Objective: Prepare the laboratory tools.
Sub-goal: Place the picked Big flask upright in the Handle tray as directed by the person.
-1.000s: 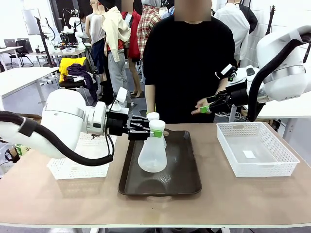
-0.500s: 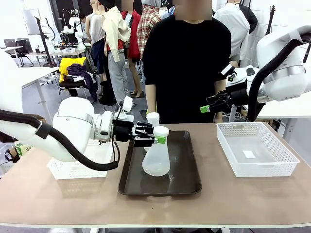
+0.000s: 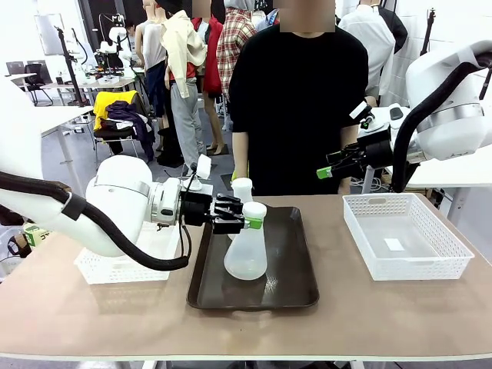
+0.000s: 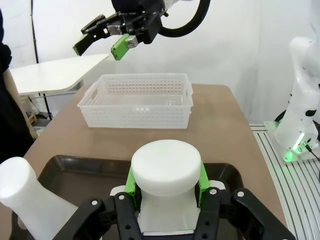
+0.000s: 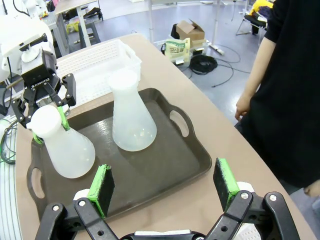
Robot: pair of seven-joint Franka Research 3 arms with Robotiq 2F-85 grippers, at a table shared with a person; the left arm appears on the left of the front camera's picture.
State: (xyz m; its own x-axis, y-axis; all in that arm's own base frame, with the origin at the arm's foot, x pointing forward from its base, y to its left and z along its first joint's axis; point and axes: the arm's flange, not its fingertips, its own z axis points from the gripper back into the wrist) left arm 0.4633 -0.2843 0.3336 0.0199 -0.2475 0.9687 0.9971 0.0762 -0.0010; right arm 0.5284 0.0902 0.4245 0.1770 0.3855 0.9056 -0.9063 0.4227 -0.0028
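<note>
Two translucent white conical flasks stand over the dark brown tray (image 3: 296, 288). My left gripper (image 3: 244, 221) is shut on the neck of the nearer flask (image 3: 246, 255), which leans slightly; whether its base touches the tray I cannot tell. The other flask (image 3: 241, 187) stands upright just behind it. In the left wrist view the green pads (image 4: 131, 177) clamp the held flask's neck below its cap (image 4: 166, 166). My right gripper (image 3: 330, 169) hangs open in the air over the table's far edge. From the right wrist view its open gripper (image 5: 162, 187) looks down on both flasks (image 5: 65, 147) (image 5: 131, 120).
A white mesh basket (image 3: 403, 234) sits at the right of the table, another (image 3: 115, 265) at the left under my left arm. A person in black (image 3: 300, 100) stands at the far edge behind the tray.
My left gripper has carried the held flask a little to the right over the tray. The person's hand near my right gripper has dropped away. The right arm has not moved.
</note>
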